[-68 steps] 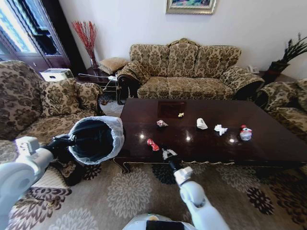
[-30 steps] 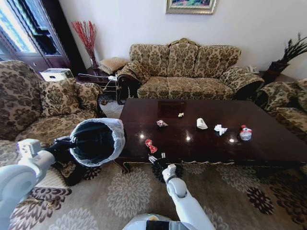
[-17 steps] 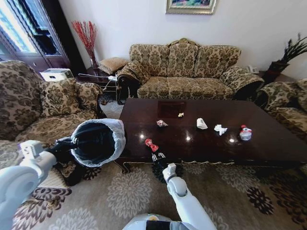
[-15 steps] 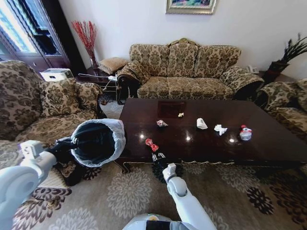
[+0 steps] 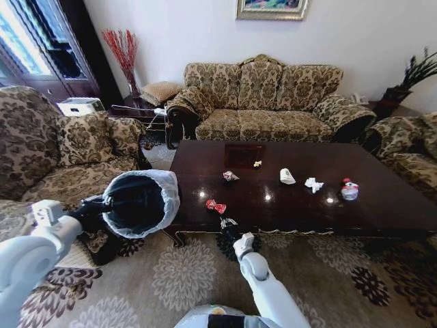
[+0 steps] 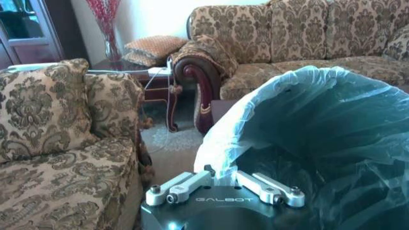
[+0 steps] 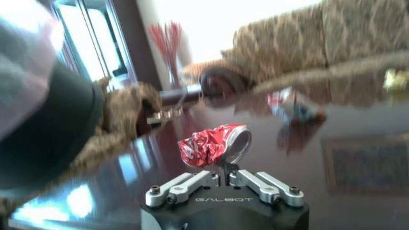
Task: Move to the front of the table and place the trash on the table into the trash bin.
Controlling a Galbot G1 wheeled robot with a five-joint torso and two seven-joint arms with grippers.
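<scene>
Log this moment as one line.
left gripper: holds trash bin by rim | right gripper: holds crushed can by its end

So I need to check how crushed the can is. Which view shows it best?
The right wrist view: the can sits close up in the right gripper, its dents and open end plain. The head view shows it as a small red scrap.

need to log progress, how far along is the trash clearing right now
Done: the robot faces the table, and the left gripper holds the trash bin by its rim beside it. In hand: the right gripper holds the crushed can. Left: wrapper, yellow scrap, cup, tissue and bottle all lie on the table.
</scene>
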